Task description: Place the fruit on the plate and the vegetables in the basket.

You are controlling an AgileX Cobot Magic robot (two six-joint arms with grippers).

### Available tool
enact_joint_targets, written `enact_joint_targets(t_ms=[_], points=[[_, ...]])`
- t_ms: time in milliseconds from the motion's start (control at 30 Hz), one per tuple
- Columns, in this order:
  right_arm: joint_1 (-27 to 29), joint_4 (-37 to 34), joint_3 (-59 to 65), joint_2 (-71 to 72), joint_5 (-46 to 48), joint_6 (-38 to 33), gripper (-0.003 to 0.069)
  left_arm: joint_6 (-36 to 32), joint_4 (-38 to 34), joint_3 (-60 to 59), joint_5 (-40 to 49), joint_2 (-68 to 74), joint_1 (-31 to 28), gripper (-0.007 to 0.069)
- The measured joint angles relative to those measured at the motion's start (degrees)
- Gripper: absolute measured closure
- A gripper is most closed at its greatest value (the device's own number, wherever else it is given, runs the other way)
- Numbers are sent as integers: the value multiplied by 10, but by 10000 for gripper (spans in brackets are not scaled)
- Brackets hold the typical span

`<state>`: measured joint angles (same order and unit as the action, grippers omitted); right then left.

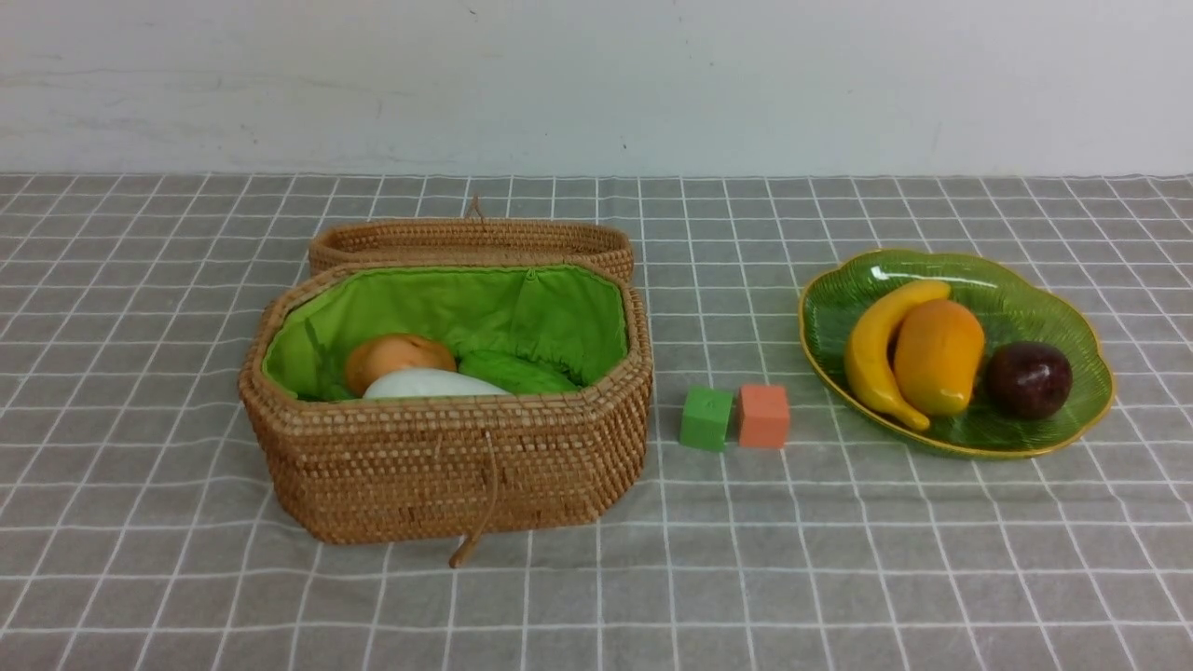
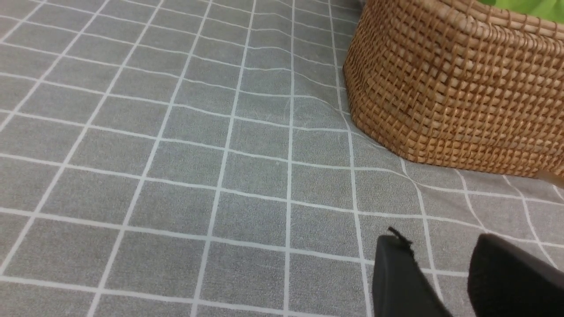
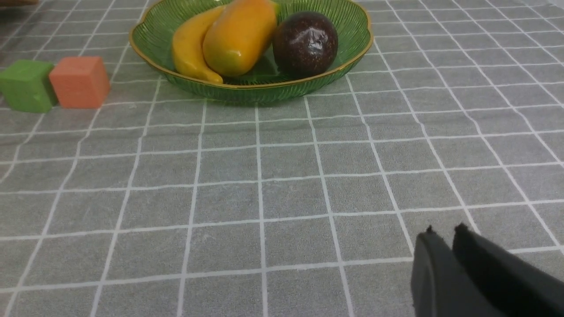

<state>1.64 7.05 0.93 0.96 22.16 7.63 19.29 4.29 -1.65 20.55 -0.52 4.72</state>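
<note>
In the front view the green glass plate (image 1: 1025, 280) at the right holds the fruit: a banana (image 1: 876, 354), a mango (image 1: 937, 359) and a dark purple fruit (image 1: 1028, 379). The wicker basket (image 1: 447, 457) at the left stands with its lid (image 1: 471, 244) folded back. Inside lie the vegetables: a brown potato (image 1: 391, 359), a white radish (image 1: 429, 384) and a green cucumber (image 1: 517, 373). Neither arm shows in the front view. My left gripper (image 2: 440, 246) hangs open and empty over the cloth near the basket (image 2: 454, 88). My right gripper (image 3: 445, 232) is shut and empty, well short of the plate (image 3: 264, 86).
A green cube (image 1: 706, 418) and an orange cube (image 1: 764, 416) sit side by side between basket and plate. A grey checked cloth (image 1: 596, 578) covers the table. A cord loop (image 1: 475, 531) hangs down the basket's front. A white wall stands behind.
</note>
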Motion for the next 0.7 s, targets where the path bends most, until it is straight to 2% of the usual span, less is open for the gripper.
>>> enact_joint_targets(t_ms=[700], points=[[0, 0, 0, 0, 0, 0, 568, 0, 0, 0, 0, 0, 0, 386]])
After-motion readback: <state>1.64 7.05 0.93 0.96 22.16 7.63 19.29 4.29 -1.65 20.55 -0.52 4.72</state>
